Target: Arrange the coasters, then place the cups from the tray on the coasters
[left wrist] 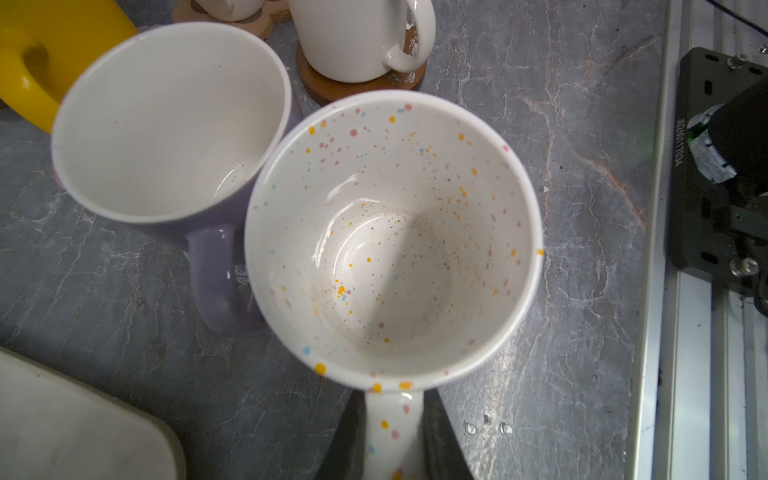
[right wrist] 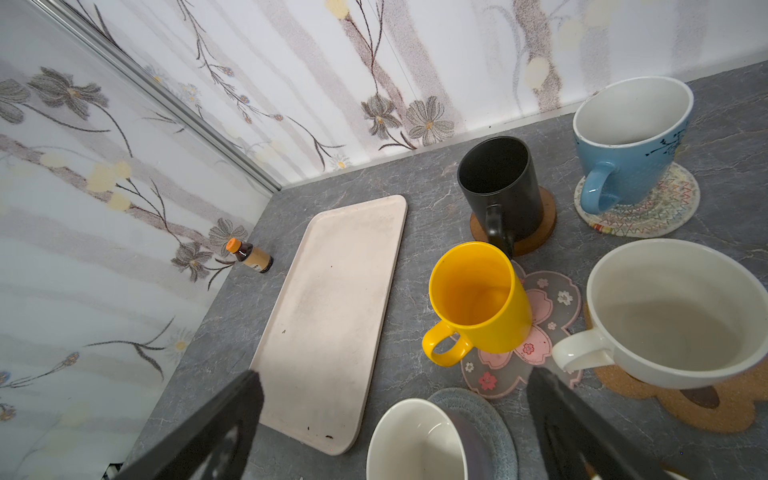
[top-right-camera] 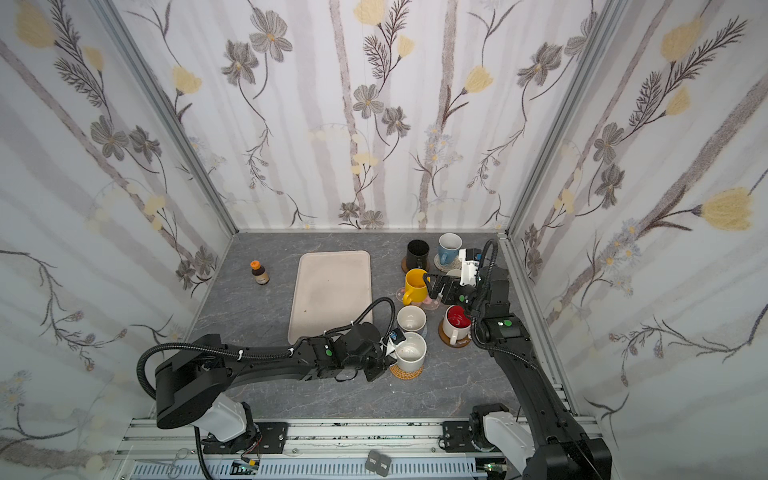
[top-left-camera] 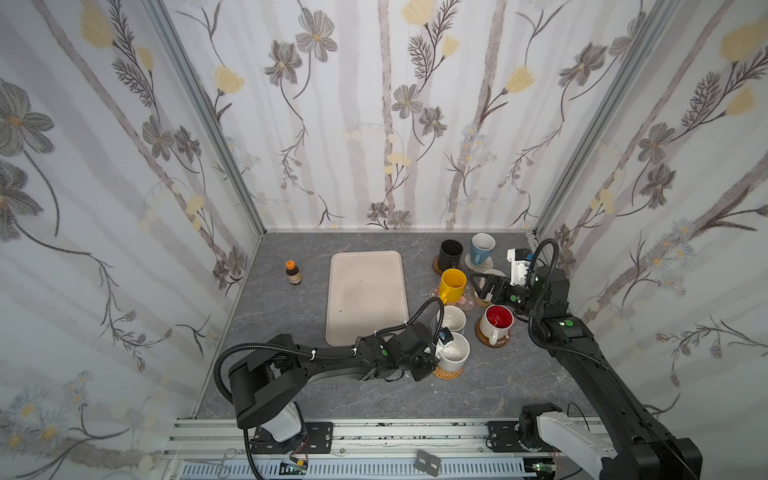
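Bench (top-left-camera: 498, 386): you see grey marbled surface, all seven cups massed at its right half.
Tray (top-left-camera: 365, 297): bare; every cup is already off it.
Left gripper (left wrist: 394, 440): your fingers (left wrist: 440, 440) are pinched on the handle of the speckled white cup (top-left-camera: 454, 354), which sits over the tan rattan coaster (top-left-camera: 446, 372); whether its base is fully down you cannot tell.
Right gripper (right wrist: 395, 419): fingers spread wide, empty, hovering near the yellow cup (top-left-camera: 453, 284).
Step in hand: last cup placement, by judgement.
Next move: you settle the speckled cup square on its coaster, let go, and back out without nudging the lavender cup (left wrist: 166, 124) just beside it.
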